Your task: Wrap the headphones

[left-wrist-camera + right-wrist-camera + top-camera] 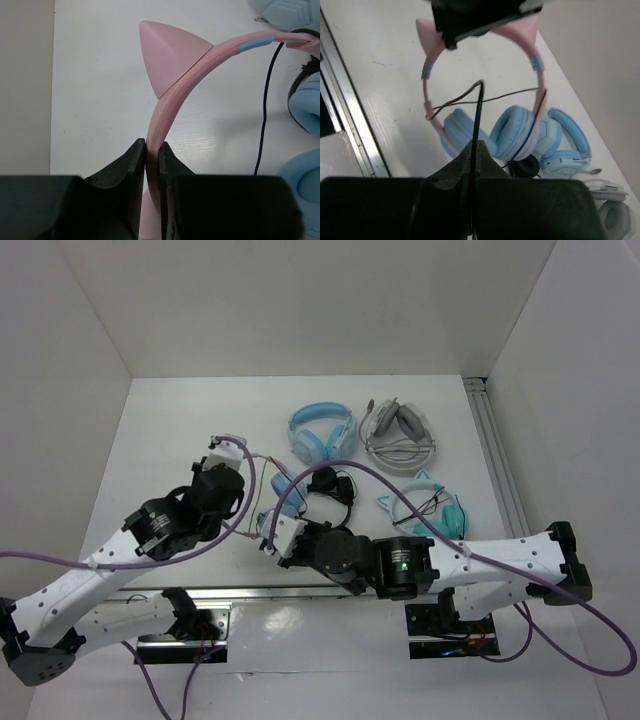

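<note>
Where left claw (152, 148) grips, pink cat-eared headphones (176, 95), blue cups (512, 127), black cable (265, 100).

The fingers of my left claw (152, 150) are matt black plastic. Between them, the pink band of the headphones (172, 95) is smooth plastic with a soft satin sheen. Ahead of my right claw (475, 147), the blue ear cups (512, 125) look padded and faintly glossy. The thin cable (478, 110) in that claw is black and rubbery. The bench (100, 100) beneath is matt white and lightly scuffed. The rail (345, 115) left of that claw is dull metal.
</note>
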